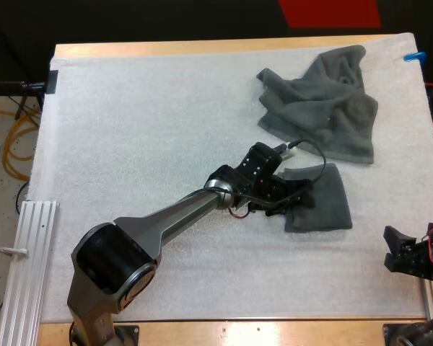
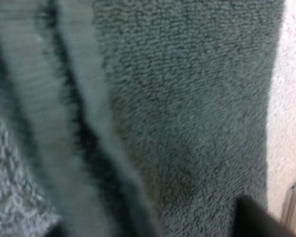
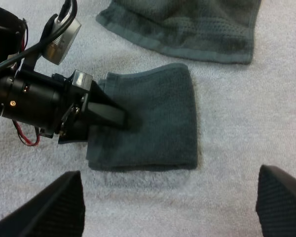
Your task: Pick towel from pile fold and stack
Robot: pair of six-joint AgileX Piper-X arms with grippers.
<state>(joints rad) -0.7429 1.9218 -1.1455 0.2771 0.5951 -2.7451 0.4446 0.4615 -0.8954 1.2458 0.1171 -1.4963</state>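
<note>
Two towels on the mat: the left gripper (image 1: 297,200), grip impossible to tell, sits on one folded towel (image 1: 326,205). One crumpled towel (image 1: 325,108) lies just beyond it, and the right gripper (image 1: 393,249) waits nearby, spread wide.

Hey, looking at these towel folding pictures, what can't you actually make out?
1. High view: the folded towel's left edge is hidden under the left gripper.
2. Left wrist view: the camera sits so close to the folded towel that its outline and layers cannot be told.
3. High view: the crumpled towel's own folds hide whether it is one towel or several.
4. Right wrist view: the crumpled towel is cut off by the picture's edge.
</note>
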